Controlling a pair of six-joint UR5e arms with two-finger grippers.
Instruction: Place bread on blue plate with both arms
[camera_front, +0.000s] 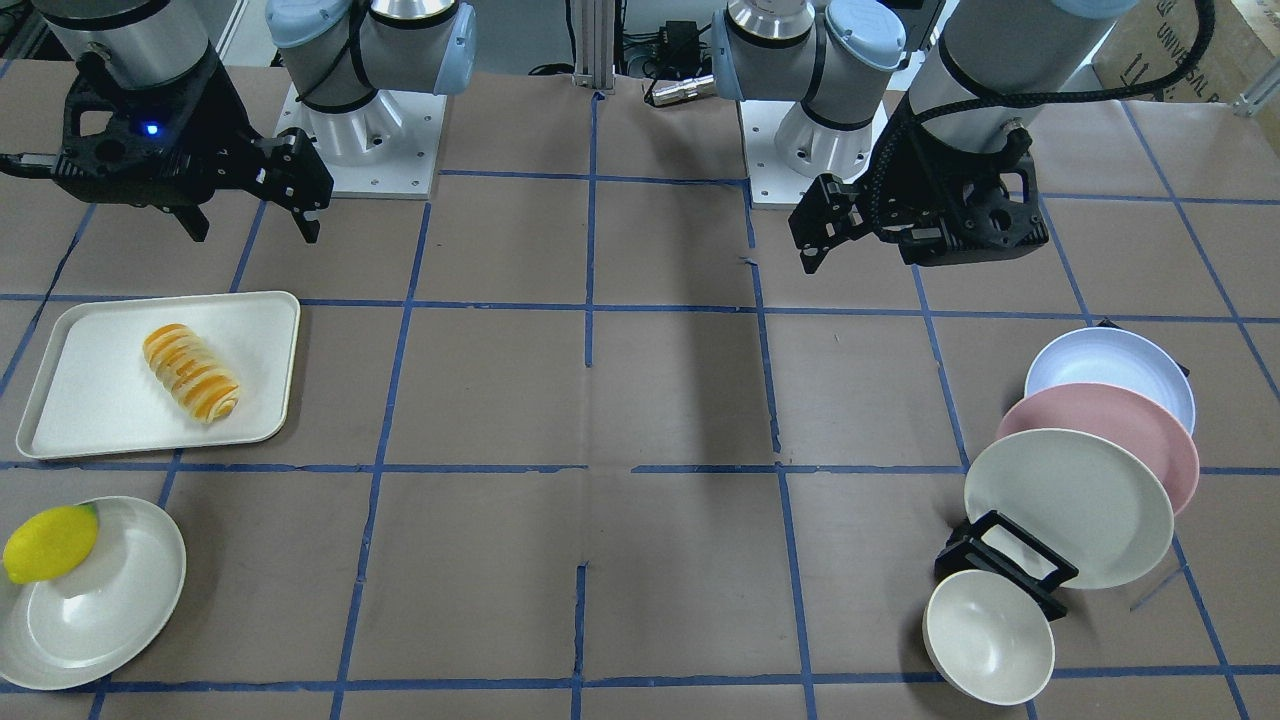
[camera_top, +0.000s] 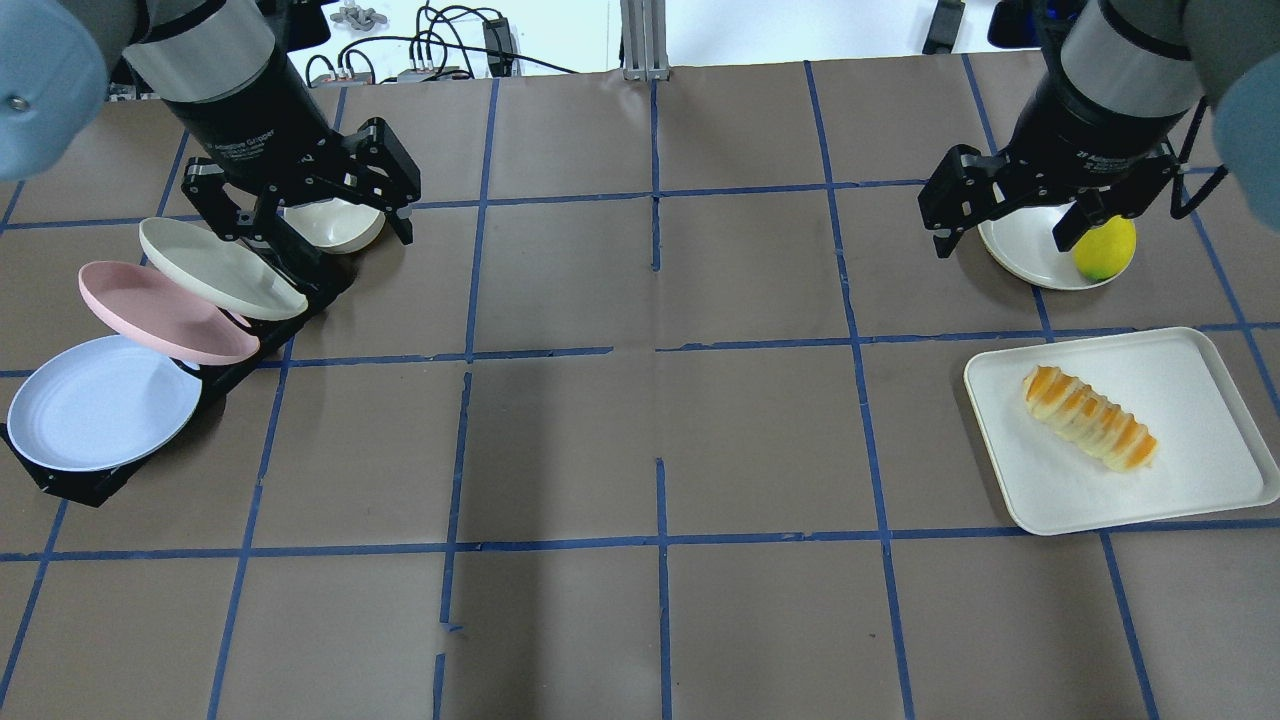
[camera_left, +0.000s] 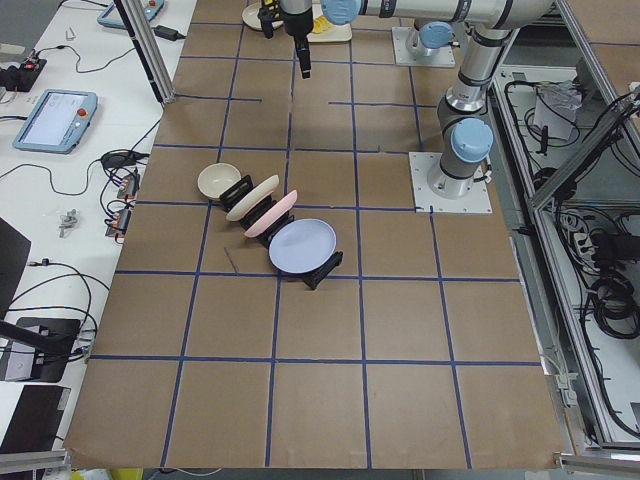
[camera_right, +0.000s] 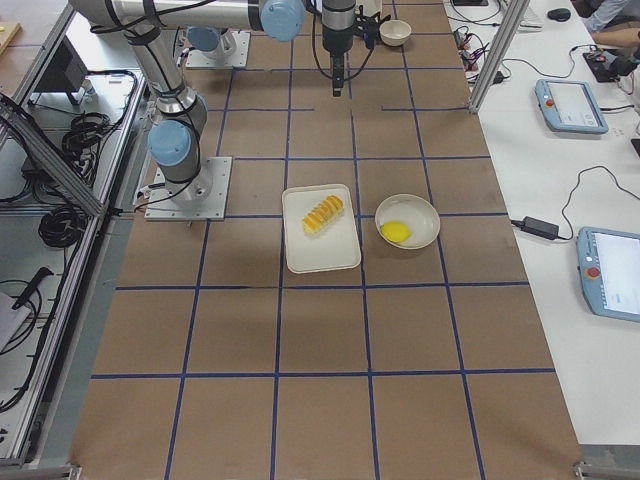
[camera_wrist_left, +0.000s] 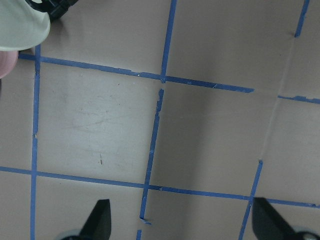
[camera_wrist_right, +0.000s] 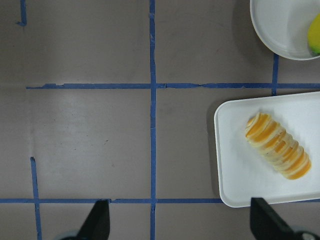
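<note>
1. Brown paper ruled with blue tape covers the table (camera_top: 640, 420), and cables and a metal post show beyond the operators' long edge.
2. On the half toward the table's right end lies a white tray (camera_top: 1200, 400), well in from every edge. The bread (camera_top: 1090, 432) lies on it at a slant, touching nothing else.
3. Between the tray and the operators' long edge sits a white dish (camera_top: 1015, 255) with a lemon (camera_top: 1105, 248) resting against its rim.
4. On the half toward the left end stands a black rack (camera_top: 90, 485) holding three tilted plates. The blue plate (camera_top: 95, 405) is in the slot nearest the robot's long edge, then comes a pink plate (camera_top: 160, 315), then a cream plate (camera_top: 215, 268). A cream bowl (camera_top: 335, 225) sits at the rack's end toward the operators' edge.
5. The left gripper (camera_wrist_left: 182, 222) hangs above the table near the rack with its fingers spread wide and nothing between them — only bare paper shows below.
6. The right gripper (camera_front: 252, 228) hangs above the table near the tray, well clear of the bread, its fingers likewise spread and empty.
</note>
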